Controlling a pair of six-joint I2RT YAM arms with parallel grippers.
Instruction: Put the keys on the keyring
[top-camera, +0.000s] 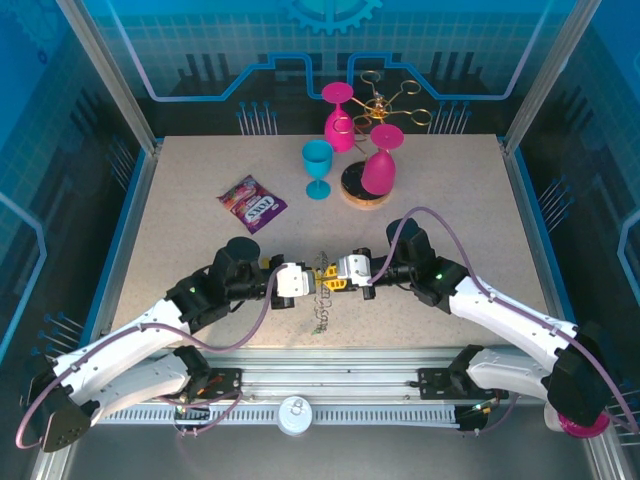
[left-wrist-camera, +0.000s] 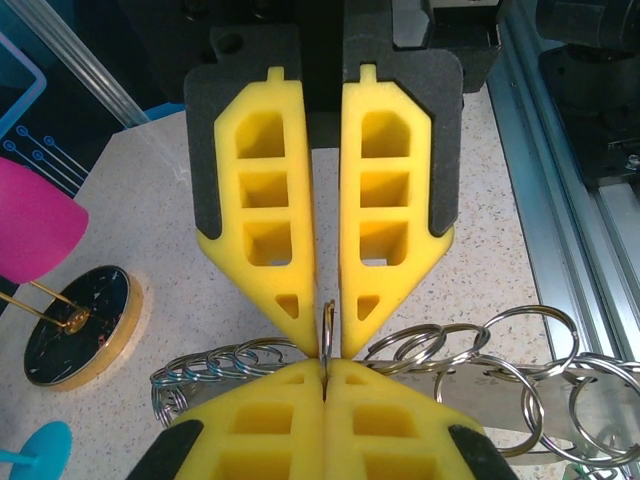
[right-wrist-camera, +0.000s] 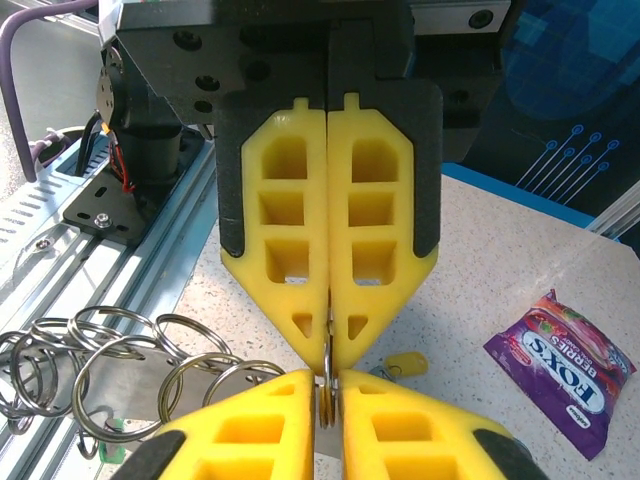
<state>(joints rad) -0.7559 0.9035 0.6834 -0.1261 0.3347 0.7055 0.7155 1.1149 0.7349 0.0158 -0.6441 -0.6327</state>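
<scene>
My two grippers meet tip to tip at the middle of the table, left gripper (top-camera: 314, 280) and right gripper (top-camera: 337, 279). In the left wrist view my left gripper (left-wrist-camera: 327, 362) is shut on a thin metal ring seen edge-on. That ring belongs to the keyring (left-wrist-camera: 215, 362), a bunch of linked split rings hanging below the tips (top-camera: 322, 312). My right gripper (right-wrist-camera: 327, 380) stands slightly open, with the same ring in the narrow gap between its fingers. A key with a yellow head (right-wrist-camera: 405, 365) lies on the table just beyond the tips.
A purple candy packet (top-camera: 252, 203) lies at the left back. A blue goblet (top-camera: 317, 165), two pink goblets (top-camera: 380, 165), a gold wire stand (top-camera: 385, 100) and a round black coaster (left-wrist-camera: 75, 325) stand at the back. An aluminium rail (top-camera: 320, 380) runs along the near edge.
</scene>
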